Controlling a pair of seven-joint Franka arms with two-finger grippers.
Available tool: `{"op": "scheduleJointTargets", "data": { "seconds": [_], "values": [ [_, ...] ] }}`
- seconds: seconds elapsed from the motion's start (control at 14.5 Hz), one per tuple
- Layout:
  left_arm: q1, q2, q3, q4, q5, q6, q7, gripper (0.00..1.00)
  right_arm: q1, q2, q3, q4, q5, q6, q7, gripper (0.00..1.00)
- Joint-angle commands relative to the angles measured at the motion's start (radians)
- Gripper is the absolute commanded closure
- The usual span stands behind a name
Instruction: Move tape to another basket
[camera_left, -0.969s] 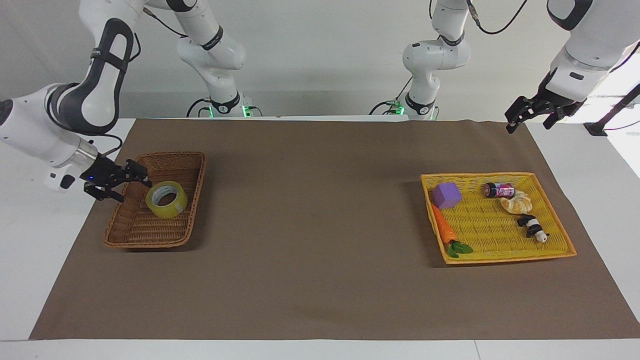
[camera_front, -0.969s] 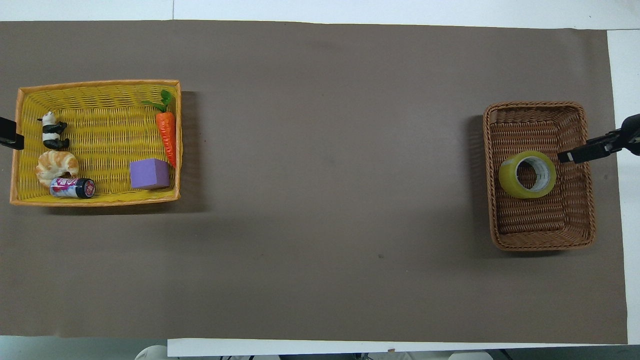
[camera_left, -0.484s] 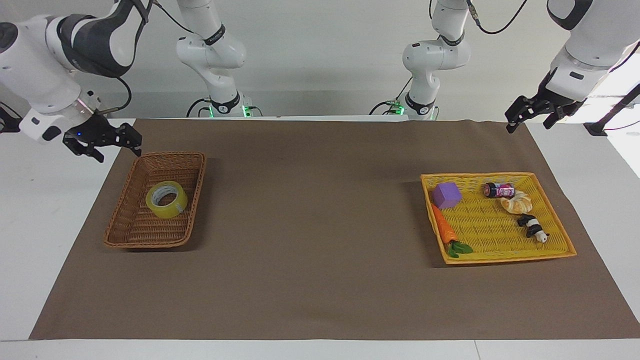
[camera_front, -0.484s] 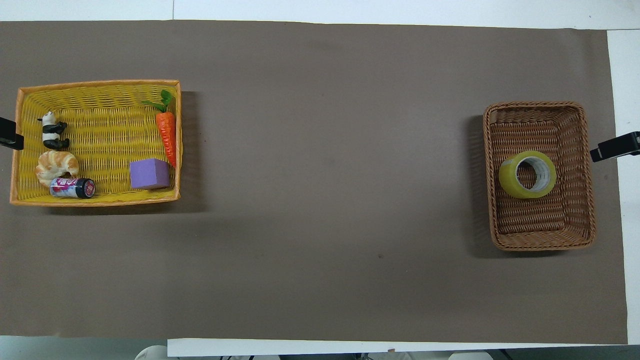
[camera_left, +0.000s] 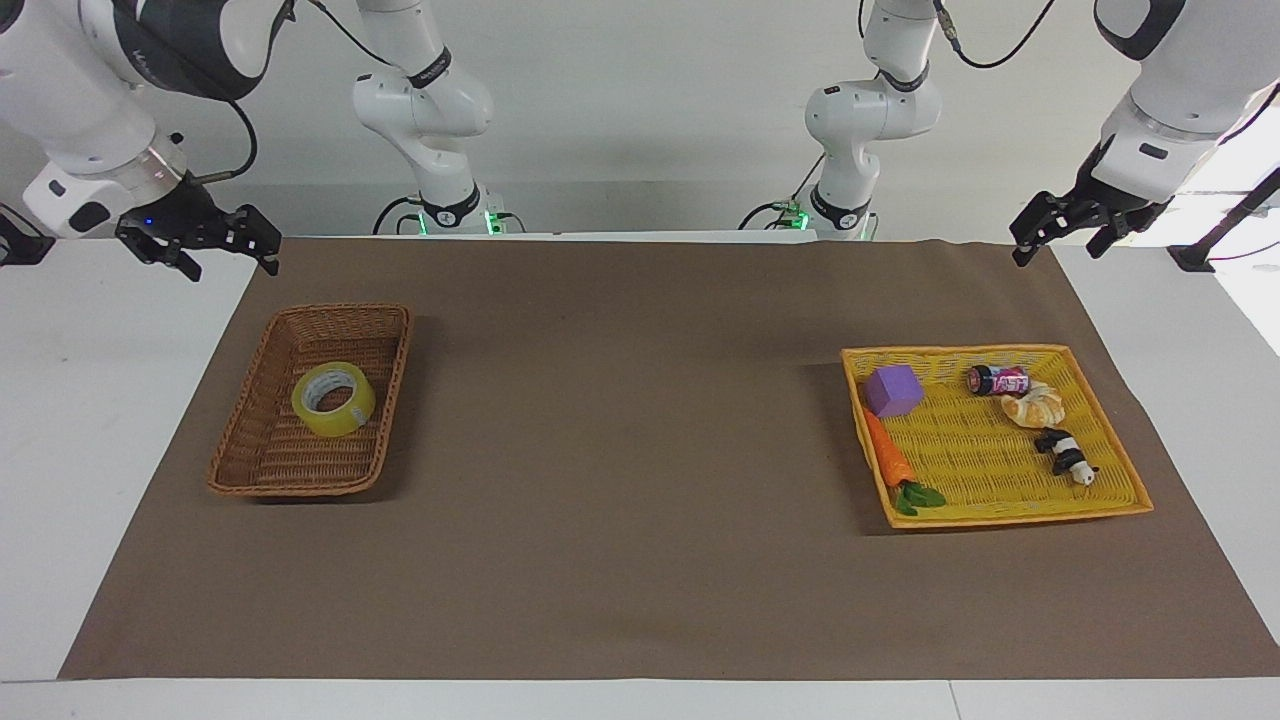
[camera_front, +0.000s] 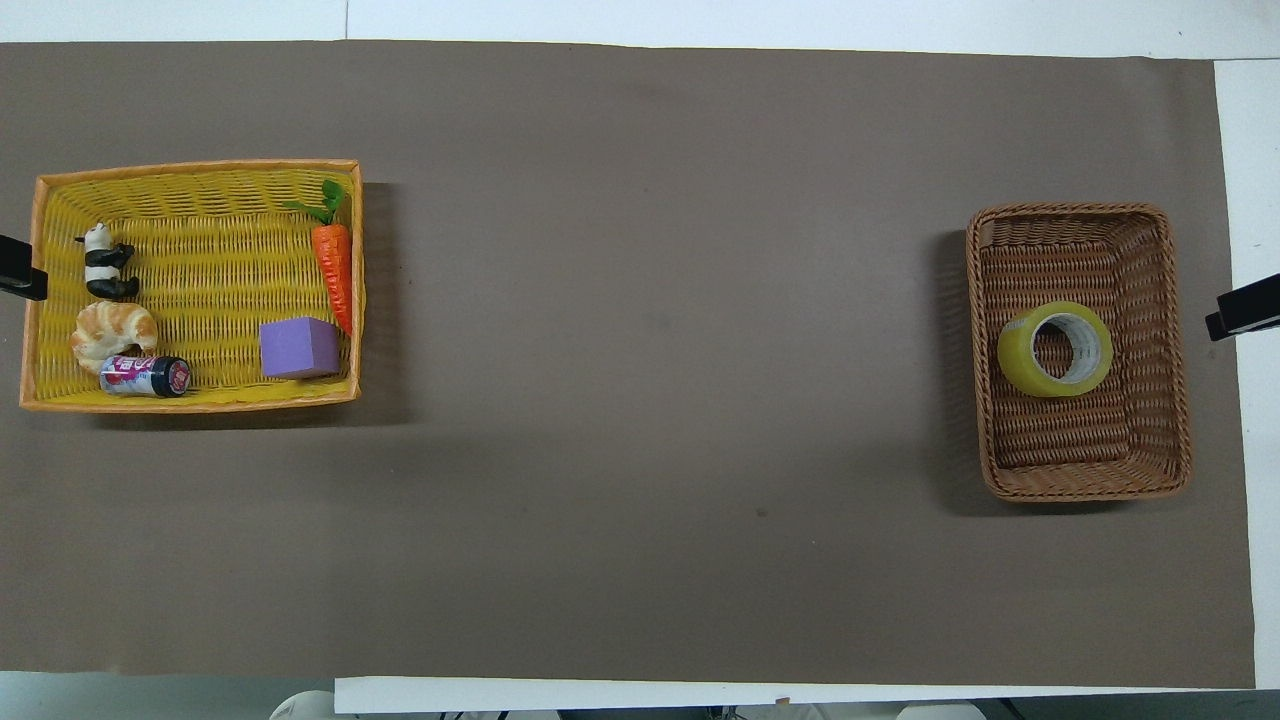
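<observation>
From the facing view, the tape (camera_left: 333, 399) lay on its side in the brown basket (camera_left: 262, 455) at the right arm's end. The right gripper (camera_left: 198, 244) hung over the table's edge, fingers spread and empty; the left gripper (camera_left: 1064, 229) waited likewise open over its own end. With the tape apparently delivered, backing clear without brushing the rim mattered most.

Overhead, the tape (camera_front: 1054, 348) sat mid-basket (camera_front: 1177, 420); only the two grippers' tips showed.

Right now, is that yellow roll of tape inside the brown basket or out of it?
Inside. The tape rests on the woven floor of the basket, tilted, with wicker walls all round it.
</observation>
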Motion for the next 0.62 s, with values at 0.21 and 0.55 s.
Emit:
{"op": "scheduleJointTargets", "data": {
  "seconds": [0.21,0.55],
  "values": [
    [0.003,-0.028,0.000,-0.027,0.015,-0.007,0.002,0.00,0.054,0.006,-0.035,0.025,-0.032,-0.021,0.069,0.00],
    [0.003,-0.028,0.000,-0.027,0.015,-0.005,0.002,0.00,0.052,0.003,-0.036,0.025,-0.032,-0.019,0.071,0.00]
  ]
}}
